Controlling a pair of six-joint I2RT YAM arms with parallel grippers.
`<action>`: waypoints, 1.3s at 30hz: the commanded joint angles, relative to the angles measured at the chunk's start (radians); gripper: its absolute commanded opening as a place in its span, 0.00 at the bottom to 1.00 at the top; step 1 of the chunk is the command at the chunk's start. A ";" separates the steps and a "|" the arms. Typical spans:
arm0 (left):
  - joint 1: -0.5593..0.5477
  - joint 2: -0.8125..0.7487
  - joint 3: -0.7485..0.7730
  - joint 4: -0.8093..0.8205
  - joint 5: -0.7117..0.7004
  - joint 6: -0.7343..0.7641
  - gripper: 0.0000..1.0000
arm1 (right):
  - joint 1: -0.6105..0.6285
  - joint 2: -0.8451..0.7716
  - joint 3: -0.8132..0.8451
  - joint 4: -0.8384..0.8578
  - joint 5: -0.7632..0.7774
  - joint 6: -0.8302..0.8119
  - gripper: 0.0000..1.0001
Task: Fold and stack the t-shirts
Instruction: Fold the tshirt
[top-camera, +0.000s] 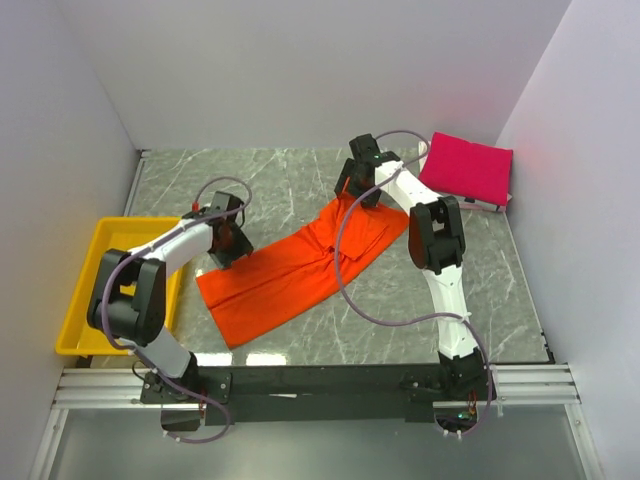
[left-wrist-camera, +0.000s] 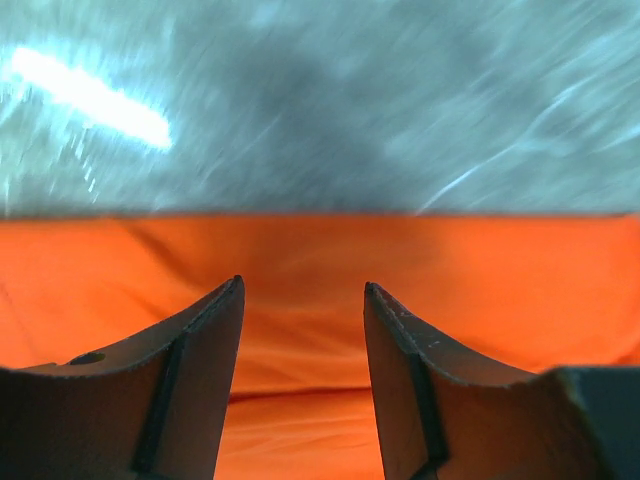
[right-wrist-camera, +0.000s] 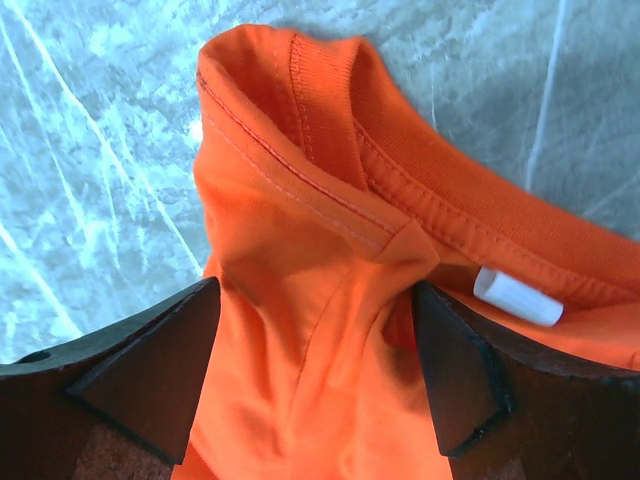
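Marble table (top-camera: 300, 170): the orange t-shirt (top-camera: 285, 278) lies mid-table, folded into a long wrinkly strip. It runs diagonally from near-left to far-right, collar at the far-right end. The pink t-shirt (top-camera: 466, 168) sits folded in the far-right corner. My left wrist view is blurry. The left gripper (left-wrist-camera: 302, 285) is spread over the strip's left end, holding nothing. The right gripper (right-wrist-camera: 315, 290) gapes wide around the collar, with a white tag (right-wrist-camera: 517, 297) showing.

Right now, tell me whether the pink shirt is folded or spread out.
Folded. The pink shirt lies as a compact rectangle at the far right corner of the table, no sleeves or collar showing.
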 joint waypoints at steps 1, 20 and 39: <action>-0.016 -0.069 -0.086 -0.010 0.037 0.021 0.57 | -0.002 -0.057 -0.012 0.046 -0.011 -0.092 0.84; -0.307 -0.334 -0.467 0.065 0.126 -0.498 0.58 | 0.002 -0.201 -0.029 -0.030 0.132 -0.135 0.84; -0.378 -0.297 -0.008 -0.025 -0.149 -0.086 0.59 | 0.025 -0.471 -0.633 0.139 0.190 0.039 0.70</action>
